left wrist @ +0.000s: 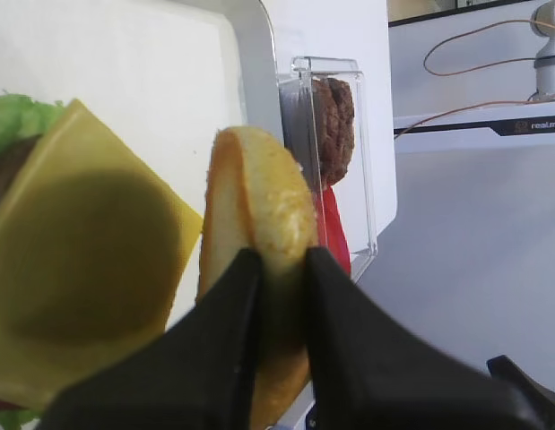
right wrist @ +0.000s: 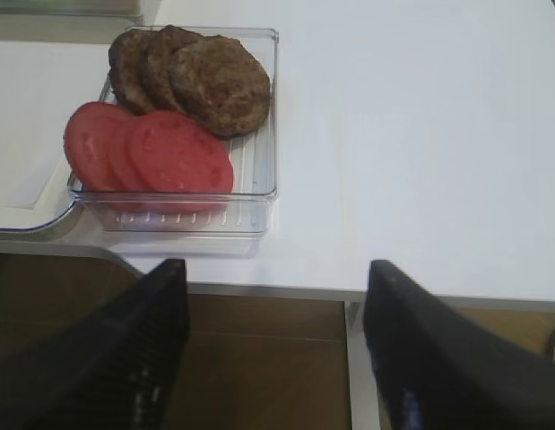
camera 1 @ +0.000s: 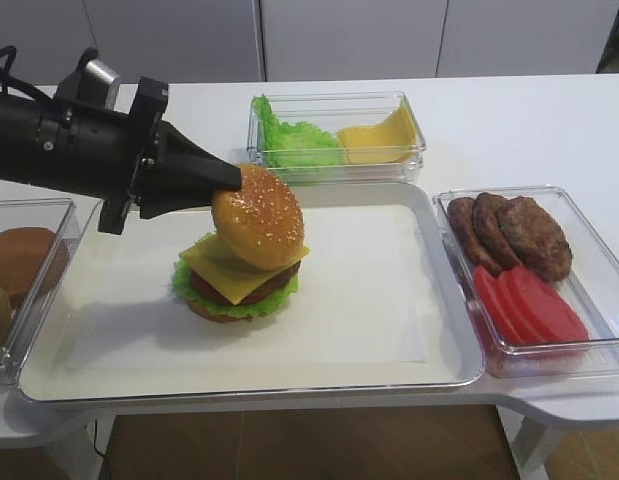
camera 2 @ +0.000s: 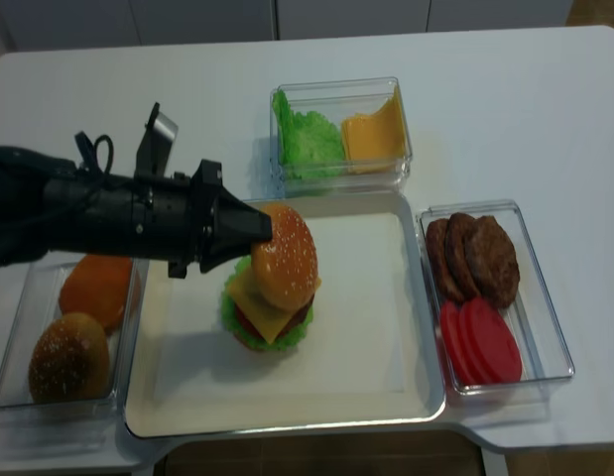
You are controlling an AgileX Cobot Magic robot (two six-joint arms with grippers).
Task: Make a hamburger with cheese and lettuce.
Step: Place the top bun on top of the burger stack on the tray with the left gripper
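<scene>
The hamburger (camera 1: 237, 280) sits on the white tray (camera 1: 389, 340) left of its middle: bottom bun, lettuce (camera 1: 194, 290) frilling out around a dark patty (camera 1: 244, 290), and the square cheese (camera 1: 214, 262) on top with its corners jutting past the patty. What it lacks is its lid, and we have that in hand: our left pincer (camera 1: 229, 180) is clamped narrow on the sesame top bun (camera 1: 259, 215), the two black fingers (left wrist: 237, 305) pinching its rim so that the bun hangs on edge, tilted, with its seeded dome facing right and its flat cut face turned towards the arm. In the overhead view the bun hangs just above the stack and over its right part, apparently touching or nearly touching the cheese; we cannot tell which. The move ahead, as we judge it, turns on that tilt: the bun's flat face must swing down level and shift a little leftward to centre over the cheese before we let go. Our right pincer (right wrist: 277, 349) stands wide and empty off the tabletop's front edge, near the clear bin (right wrist: 259, 197) of spare patties (right wrist: 201, 76) and tomato slices (right wrist: 151, 152), so the left arm is plainly the nearer one.
</scene>
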